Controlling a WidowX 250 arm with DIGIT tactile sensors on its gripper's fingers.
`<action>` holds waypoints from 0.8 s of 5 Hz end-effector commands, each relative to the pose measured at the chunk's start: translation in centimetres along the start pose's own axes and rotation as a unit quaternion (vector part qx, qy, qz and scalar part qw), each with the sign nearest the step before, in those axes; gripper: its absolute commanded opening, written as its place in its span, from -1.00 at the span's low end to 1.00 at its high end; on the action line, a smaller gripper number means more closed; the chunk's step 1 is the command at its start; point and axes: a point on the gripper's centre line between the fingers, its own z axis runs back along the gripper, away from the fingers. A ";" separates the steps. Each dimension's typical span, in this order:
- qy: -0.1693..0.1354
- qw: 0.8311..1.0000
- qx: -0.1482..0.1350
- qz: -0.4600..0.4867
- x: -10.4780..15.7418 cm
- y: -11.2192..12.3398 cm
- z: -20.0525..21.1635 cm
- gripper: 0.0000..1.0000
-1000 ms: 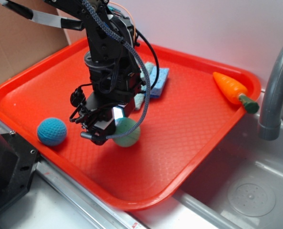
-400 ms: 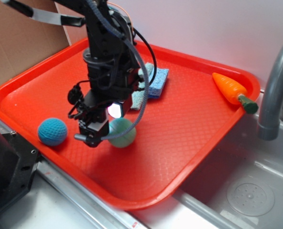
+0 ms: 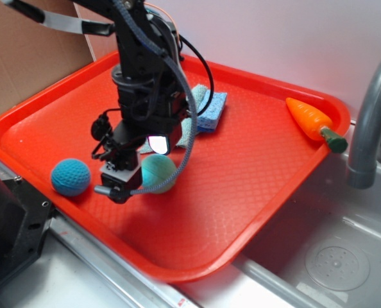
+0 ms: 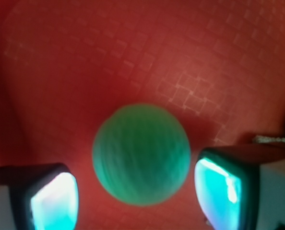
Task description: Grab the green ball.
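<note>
Claw (image 4: pixel 135 194) open astride one green ball (image 4: pixel 141 154) — one blue ball (image 3: pixel 70 177); one carrot (image 3: pixel 313 120)

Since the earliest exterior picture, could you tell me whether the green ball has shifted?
Yes. The green ball has moved left, nearer the blue ball and farther from the carrot.

A pale wall (image 3: pixel 293 38) stands behind me, brown cardboard (image 3: pixel 24 58) to one side, and a steel sink (image 3: pixel 331 256) with a grey faucet (image 3: pixel 370 122) nearby.
</note>
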 end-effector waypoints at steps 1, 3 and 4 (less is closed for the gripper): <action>0.026 0.999 0.006 -0.024 2.0 -0.6 -1.8 -0.22; 0.026 0.999 -0.001 0.019 -0.2 0.0 -1.2 -1.00; -0.003 0.994 0.003 0.114 -1.8 0.2 2.5 -1.00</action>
